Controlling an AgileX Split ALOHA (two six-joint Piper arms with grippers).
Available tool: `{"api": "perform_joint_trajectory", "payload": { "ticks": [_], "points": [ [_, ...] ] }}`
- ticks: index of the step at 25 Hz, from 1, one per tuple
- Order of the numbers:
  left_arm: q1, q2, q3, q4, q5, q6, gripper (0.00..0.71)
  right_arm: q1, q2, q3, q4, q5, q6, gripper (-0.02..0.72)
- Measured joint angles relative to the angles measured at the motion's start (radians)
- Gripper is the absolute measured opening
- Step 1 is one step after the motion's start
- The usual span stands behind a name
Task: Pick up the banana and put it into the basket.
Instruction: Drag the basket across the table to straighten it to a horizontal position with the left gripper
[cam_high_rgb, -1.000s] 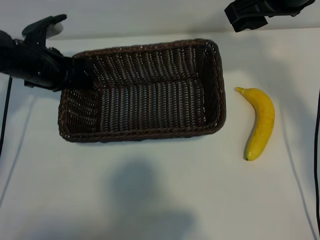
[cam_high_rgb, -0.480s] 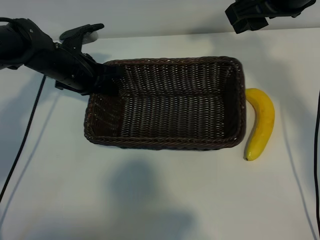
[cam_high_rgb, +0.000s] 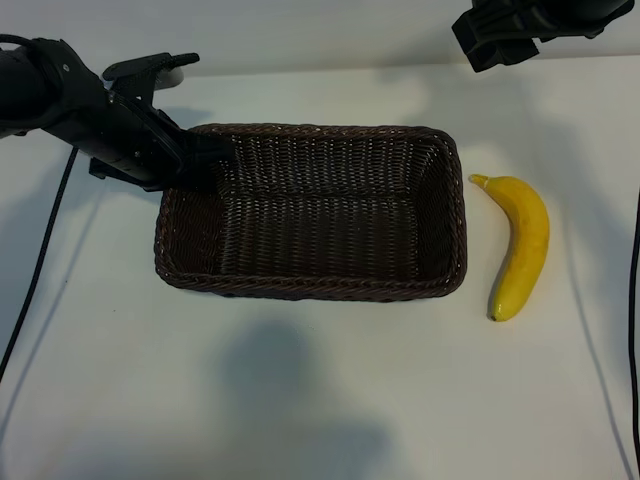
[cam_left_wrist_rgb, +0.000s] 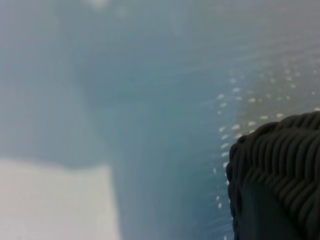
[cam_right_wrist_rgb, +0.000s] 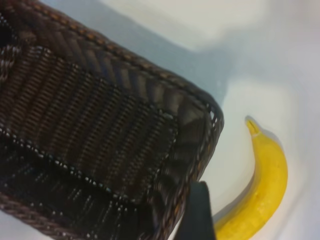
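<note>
No text, label, brand, number or sign can be read in any of the views. The banana (cam_high_rgb: 522, 247) carries no sticker that can be seen, the woven basket (cam_high_rgb: 312, 285) shows no tag, and the white table (cam_high_rgb: 300, 400) is unmarked where it shows. The dark casing of the arms has no legible print.
</note>
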Motion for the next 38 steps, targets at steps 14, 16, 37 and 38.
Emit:
{"api": "perform_joint_trajectory", "payload": {
  "ticks": [14,16,37,38],
  "points": [
    [0.000,0.018,0.000,-0.024,-0.050,0.016,0.176,0.000,0.000,0.000,0.000,0.006,0.000,0.605],
    [0.000,0.024,0.000,-0.025,-0.051,0.019,0.176,0.000,0.000,0.000,0.000,0.006,0.000,0.605],
    [0.000,0.057,-0.008,-0.199,0.035,0.104,0.609,0.000,0.000,0.000,-0.001,0.005,0.000,0.605],
    [0.000,0.057,-0.008,-0.202,0.044,0.109,0.621,0.000,0.000,0.000,-0.001,0.005,0.000,0.605]
  ]
}}
